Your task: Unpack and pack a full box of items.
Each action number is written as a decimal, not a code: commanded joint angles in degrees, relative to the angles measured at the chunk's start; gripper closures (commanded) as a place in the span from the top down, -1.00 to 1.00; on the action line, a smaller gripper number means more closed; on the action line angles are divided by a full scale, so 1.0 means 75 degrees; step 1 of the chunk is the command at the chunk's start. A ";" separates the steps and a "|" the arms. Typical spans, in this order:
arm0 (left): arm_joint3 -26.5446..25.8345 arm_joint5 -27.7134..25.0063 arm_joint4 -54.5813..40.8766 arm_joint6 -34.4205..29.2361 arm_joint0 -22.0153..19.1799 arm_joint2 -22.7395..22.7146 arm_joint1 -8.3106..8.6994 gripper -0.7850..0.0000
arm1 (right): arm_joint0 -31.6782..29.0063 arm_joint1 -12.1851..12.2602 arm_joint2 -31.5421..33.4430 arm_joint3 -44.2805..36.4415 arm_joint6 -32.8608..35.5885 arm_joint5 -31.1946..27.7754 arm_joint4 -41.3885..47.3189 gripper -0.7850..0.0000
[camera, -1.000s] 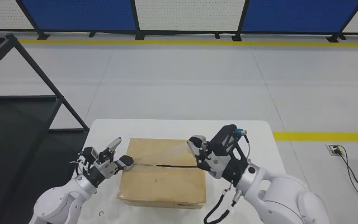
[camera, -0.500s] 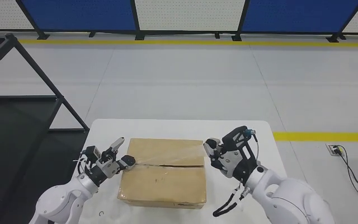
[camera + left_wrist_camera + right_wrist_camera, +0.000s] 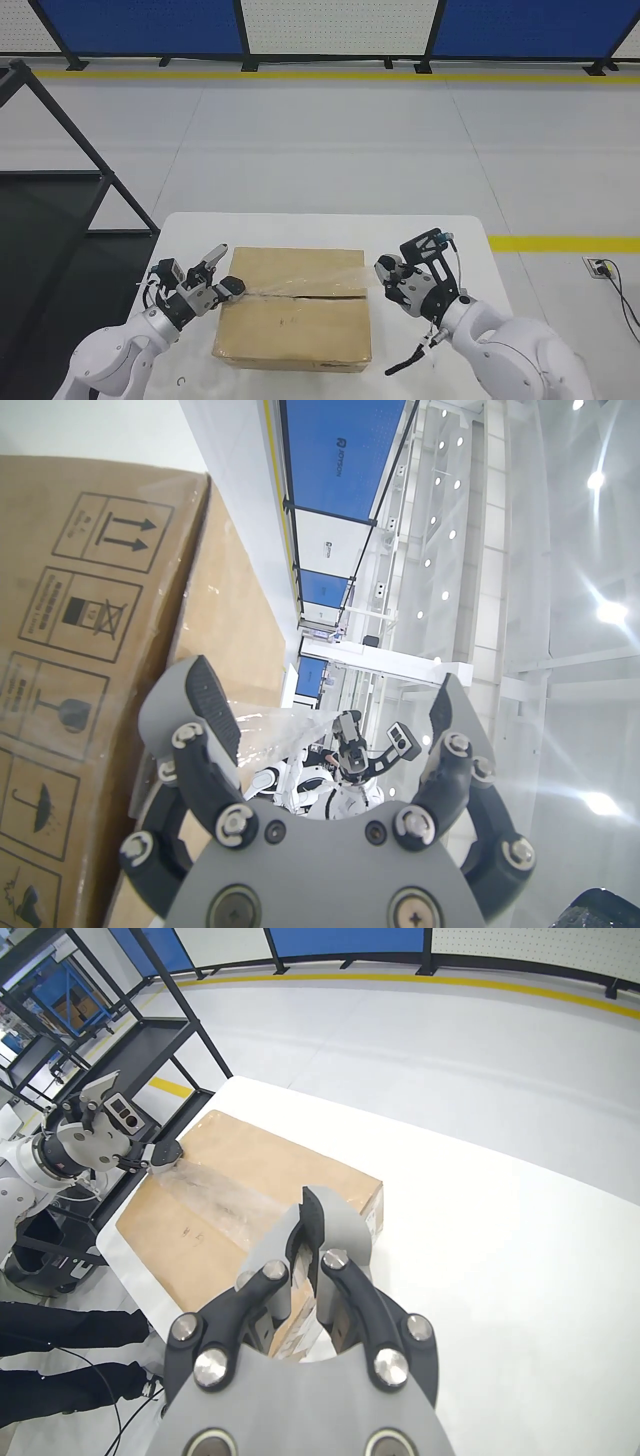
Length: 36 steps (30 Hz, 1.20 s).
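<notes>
Cardboard first: your box [image 3: 290,325] sits flat in the middle of the white bench [image 3: 420,235], flaps down. A strip of clear tape [image 3: 300,284] runs along the top seam from 9 o'clock to 3 o'clock. The tape looks crinkled, and a dark line shows along the seam toward the 3 o'clock half.

Look at your left hand [image 3: 224,270], parked at the box's 9 o'clock end. It's spread wide with nothing between the fingers. From its own wrist, the left hand [image 3: 325,695] shows one ribbed pad [image 3: 212,705] right against the tape [image 3: 270,735], where the strip wraps over the box [image 3: 90,600] edge. The other finger stands off in the air.

Now your right hand [image 3: 385,272], at the box's 3 o'clock end, level with the seam. In the right wrist view, the right hand [image 3: 310,1220] has its fingers pressed together, gripping the free end of the clear tape. It sits just beside the box [image 3: 240,1163], though you can't tell from here whether it touches. Across the tape [image 3: 215,1188], the left hand [image 3: 135,1118] faces it from the far end. Bare bench [image 3: 475,1228] stretches beside them.

A black metal rack [image 3: 60,200] stands off the bench at 10 o'clock.
</notes>
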 commanded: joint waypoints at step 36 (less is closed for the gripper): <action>0.0190 0.0081 0.0018 -0.0001 -0.0214 0.0205 0.0042 1.00 | -0.0237 0.0095 0.0045 0.0996 0.0522 -0.0273 -0.0151 -1.00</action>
